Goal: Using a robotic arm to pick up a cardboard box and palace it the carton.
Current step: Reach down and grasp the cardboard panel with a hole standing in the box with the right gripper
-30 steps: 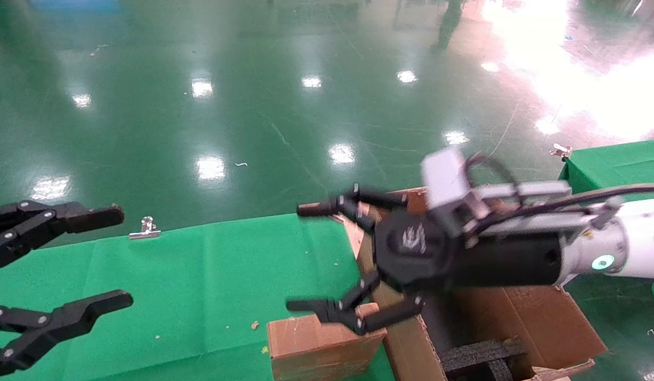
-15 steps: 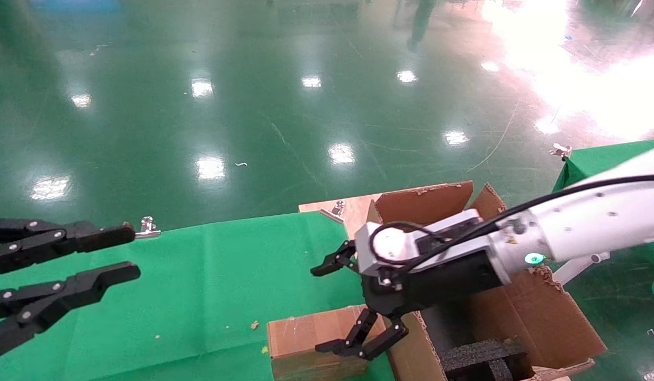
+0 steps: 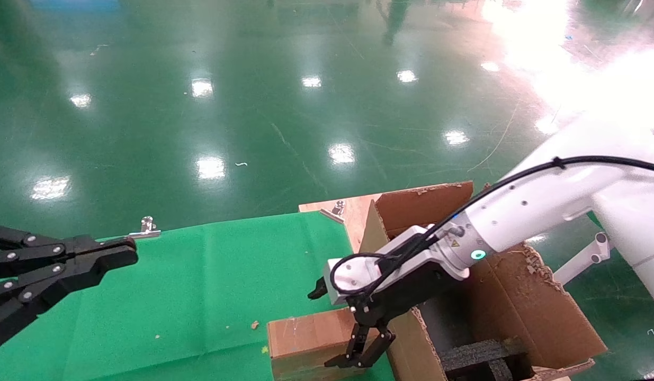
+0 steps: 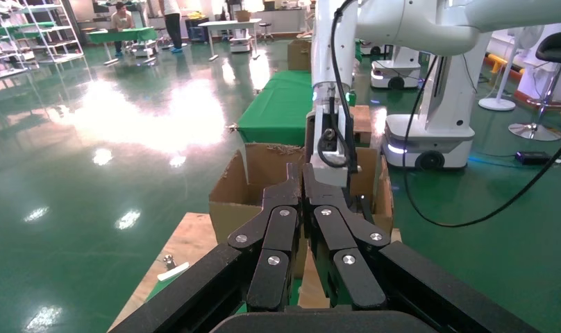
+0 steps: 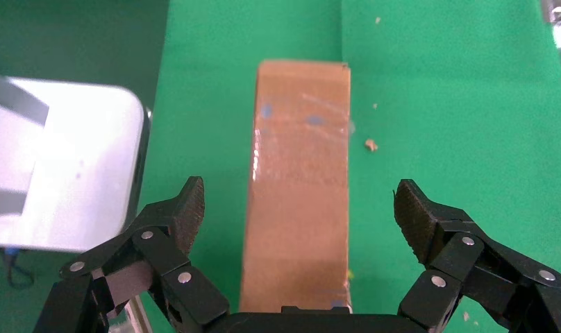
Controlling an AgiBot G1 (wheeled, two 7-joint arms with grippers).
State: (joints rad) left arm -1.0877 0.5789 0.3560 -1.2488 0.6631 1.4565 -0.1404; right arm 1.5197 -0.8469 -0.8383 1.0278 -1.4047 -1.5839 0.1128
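We noted right gripper (image 5: 298,208) spread wide, poised directly above cardboard box (image 5: 300,182); box long axis ran between fingers, so jaws spanned its short width. Box lay on green cloth (image 3: 199,286), just beside carton (image 3: 517,307). Since 1.0 s ago, right gripper had tipped downward over box. Left gripper (image 3: 120,254), farther off, had closed.
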